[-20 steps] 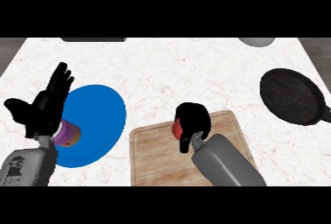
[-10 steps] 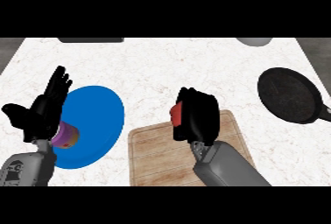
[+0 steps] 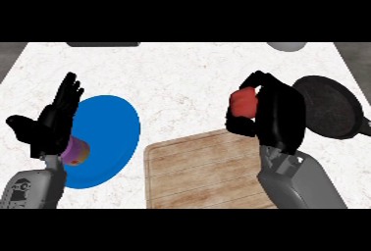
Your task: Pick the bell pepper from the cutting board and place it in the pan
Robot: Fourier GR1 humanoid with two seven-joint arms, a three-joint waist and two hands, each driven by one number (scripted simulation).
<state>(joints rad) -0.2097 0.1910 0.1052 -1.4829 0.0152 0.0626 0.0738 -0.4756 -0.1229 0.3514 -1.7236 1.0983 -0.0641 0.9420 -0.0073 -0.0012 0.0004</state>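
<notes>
The pale marbled desk [image 3: 181,73] fills the view. A wooden cutting board [image 3: 196,171] lies at its near edge, about midway along. Left of the board, toward the desk's left edge, lies a blue plate [image 3: 109,127]. A black pan [image 3: 332,110] lies near the desk's right edge, farther back than the board.

The right hand [image 3: 279,117] comes in on its grey forearm over the board's right side and sits beyond the board's far right corner, overlapping the pan's left rim in this view. Its fingers are curled round the red bell pepper [image 3: 244,102], which shows at the hand's left side. The bell pepper is off the board and not in the pan; it is held over the desk between the two, nearer the board.

The left hand [image 3: 52,125] rests by the desk's left edge with its fingers straight, spread and pointing up, holding nothing. A small purple thing [image 3: 74,151] lies on the plate's near left part, partly hidden behind that hand; what it is cannot be told.
</notes>
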